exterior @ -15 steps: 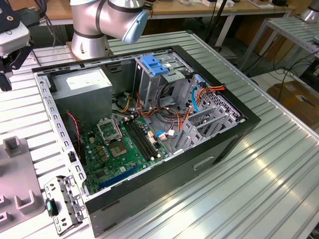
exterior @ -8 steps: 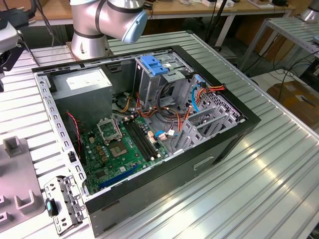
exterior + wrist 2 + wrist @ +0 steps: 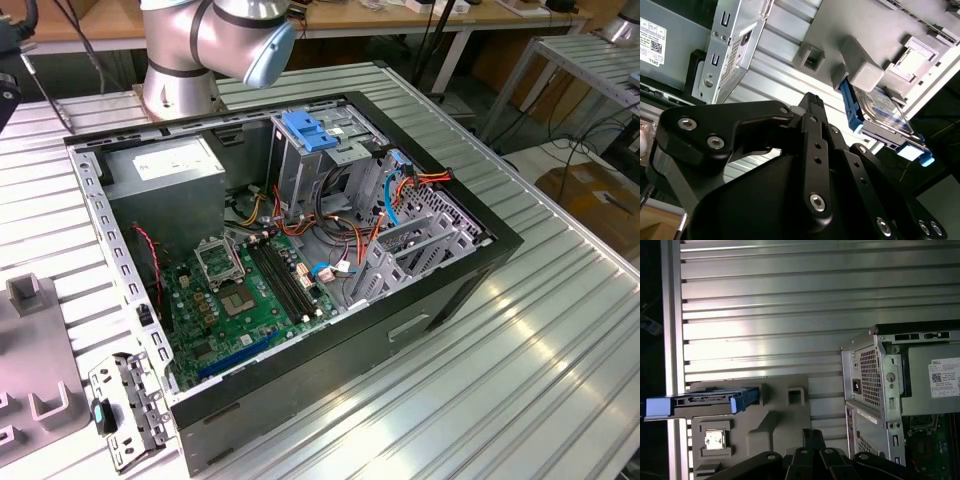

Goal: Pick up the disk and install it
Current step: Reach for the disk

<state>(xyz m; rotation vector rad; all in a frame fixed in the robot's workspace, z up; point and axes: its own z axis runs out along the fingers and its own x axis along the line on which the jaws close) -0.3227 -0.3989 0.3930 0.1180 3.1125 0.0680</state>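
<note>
The disk (image 3: 705,401), a dark drive in a bright blue carrier, rests on edge in a grey moulded holder (image 3: 770,425) on the ribbed metal table. In the second wrist view the disk (image 3: 885,115) leans against a raised block of that holder, its blue tabs sticking out past the edge. My gripper (image 3: 813,432) hangs above the holder, apart from the disk, and its black fingers meet at the tips with nothing between them. The gripper (image 3: 812,100) also reaches in from the foreground of the second wrist view.
An open computer case (image 3: 300,250) lies on the table beside the holder, with a motherboard (image 3: 240,300), loose cables and a tall grey drive cage topped by a blue clip (image 3: 310,130). A loose metal bracket (image 3: 125,405) lies by the case. The arm's base (image 3: 200,50) stands behind.
</note>
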